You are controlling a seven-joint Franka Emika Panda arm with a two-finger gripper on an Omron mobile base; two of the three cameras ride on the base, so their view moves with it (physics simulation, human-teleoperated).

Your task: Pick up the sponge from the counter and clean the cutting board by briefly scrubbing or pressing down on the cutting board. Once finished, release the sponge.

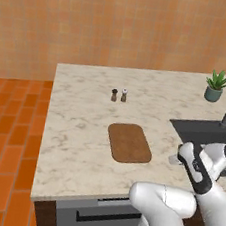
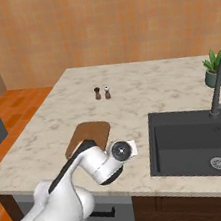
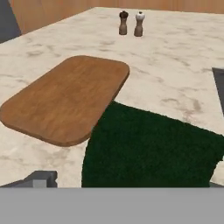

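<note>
Hand view | sponge (image 3: 148,148) beside cutting board (image 3: 65,98) | shakers (image 3: 131,23) beyond

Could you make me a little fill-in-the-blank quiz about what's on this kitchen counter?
1. The two small shakers stand side by side on the ___.
2. The cutting board is made of brown ___.
3. The potted plant stands beside the black ___.
4. In the hand view, the sponge shows a dark ___ top.

Missing words: counter; wood; sink; green

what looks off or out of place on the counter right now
Nothing stands out. The cutting board lies flat and bare on the counter, the two shakers stand upright, and the sponge looks intact.
</note>
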